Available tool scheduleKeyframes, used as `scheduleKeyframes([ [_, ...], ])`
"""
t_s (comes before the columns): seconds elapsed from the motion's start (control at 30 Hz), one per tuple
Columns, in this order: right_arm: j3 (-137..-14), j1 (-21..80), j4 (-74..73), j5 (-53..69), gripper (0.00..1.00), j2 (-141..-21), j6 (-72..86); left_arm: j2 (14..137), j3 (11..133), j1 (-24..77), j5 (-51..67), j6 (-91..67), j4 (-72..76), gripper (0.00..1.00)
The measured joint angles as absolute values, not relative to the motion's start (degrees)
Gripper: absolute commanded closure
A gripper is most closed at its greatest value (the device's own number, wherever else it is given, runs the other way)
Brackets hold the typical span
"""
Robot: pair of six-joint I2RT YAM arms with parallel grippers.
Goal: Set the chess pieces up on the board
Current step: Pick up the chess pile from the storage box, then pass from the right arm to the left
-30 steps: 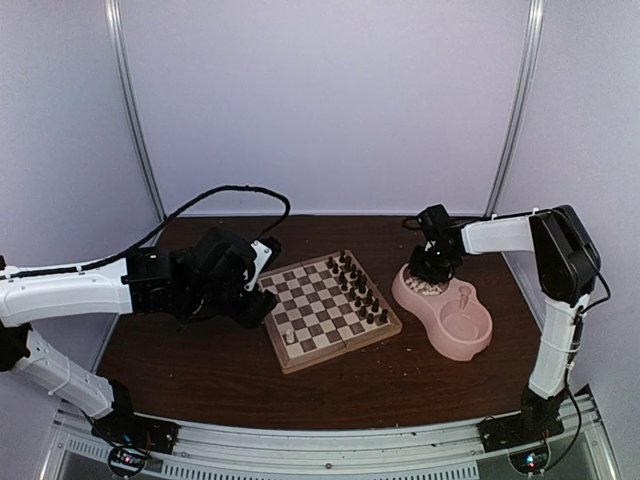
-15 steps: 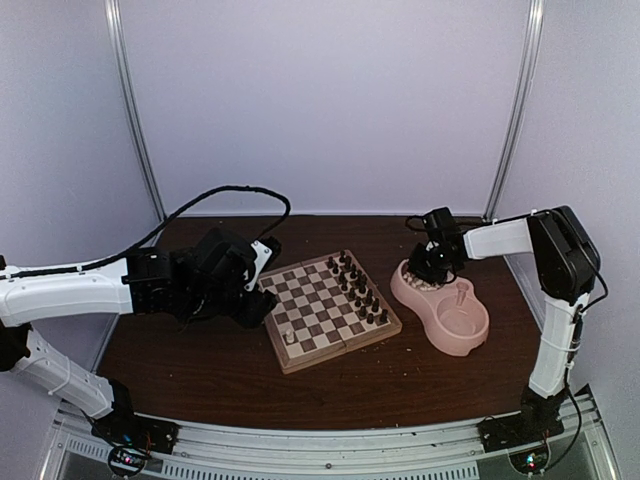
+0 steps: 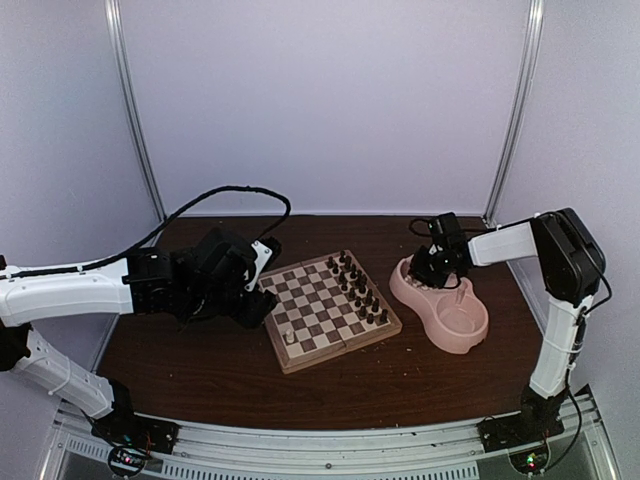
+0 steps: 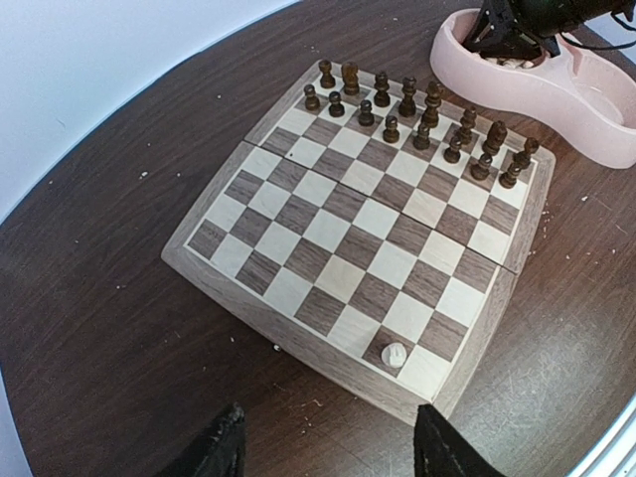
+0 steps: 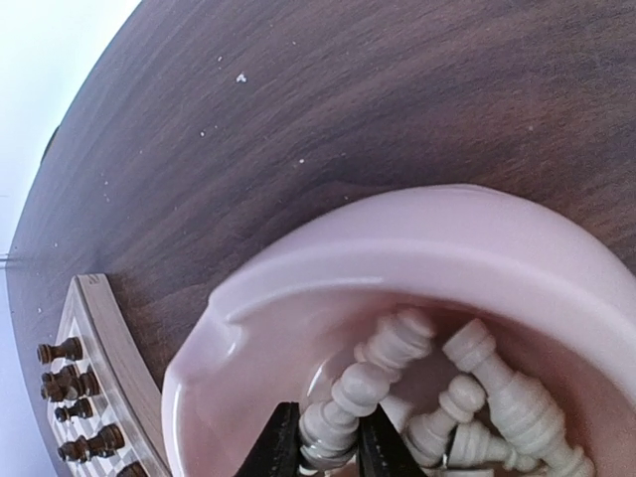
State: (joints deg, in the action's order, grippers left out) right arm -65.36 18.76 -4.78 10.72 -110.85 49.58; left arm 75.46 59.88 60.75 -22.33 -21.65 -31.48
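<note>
Chess piece (image 5: 350, 393) between right gripper's closing fingers, inside pink bowl (image 5: 248, 328)

Both arms are white tubes joined by black housings. The left arm (image 3: 60, 285) trails a looping black braided cable (image 3: 215, 192); the right arm (image 3: 548, 350) has a bulky black elbow (image 3: 568, 255). The left gripper (image 4: 323, 447) and right gripper (image 5: 330, 442) have matte black fingers (image 4: 224, 452). Small lit circuit boards (image 3: 128, 458) sit at the bases.

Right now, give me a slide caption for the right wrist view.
Right gripper closes around a cream chess piece inside the pink bowl.
</note>
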Motion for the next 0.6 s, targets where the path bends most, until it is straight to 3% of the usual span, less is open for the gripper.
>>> scheduleKeyframes([
  [0.6,-55.02,18.72,-2.96,12.45,0.8,-90.04,36.18,73.76,59.22,60.75,-21.54,-23.53,-31.55,0.43],
])
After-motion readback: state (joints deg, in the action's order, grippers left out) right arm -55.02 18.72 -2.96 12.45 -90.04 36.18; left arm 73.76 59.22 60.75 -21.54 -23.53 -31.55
